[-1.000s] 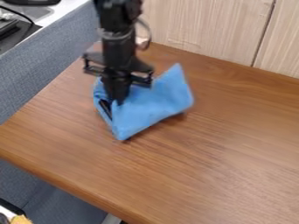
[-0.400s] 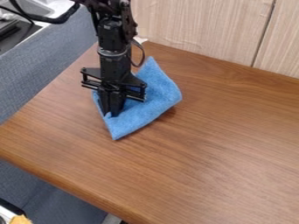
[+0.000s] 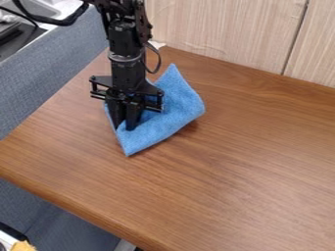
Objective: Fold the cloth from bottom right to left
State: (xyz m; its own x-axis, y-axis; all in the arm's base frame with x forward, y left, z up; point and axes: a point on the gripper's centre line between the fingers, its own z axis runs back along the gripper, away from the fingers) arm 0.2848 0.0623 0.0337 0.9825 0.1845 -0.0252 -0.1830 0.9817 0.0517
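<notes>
The black gripper (image 3: 124, 128) hangs straight down over the left part of the blue cloth (image 3: 169, 114). Its two fingers stand a little apart, with their tips low at the cloth's left edge. The cloth lies crumpled and partly folded on the table, one corner pointing to the back and another to the front. Behind the gripper, part of the cloth's left side is hidden.
The brown wooden table (image 3: 216, 181) has its rounded front edge at the lower left. Wood-grain panels (image 3: 226, 32) stand along its back, and a grey-blue partition (image 3: 52, 73) runs down the left side.
Over the last second the gripper has moved slightly left and lower, and the cloth's right side has shifted left and settled. Most recently the fingers have spread slightly.
</notes>
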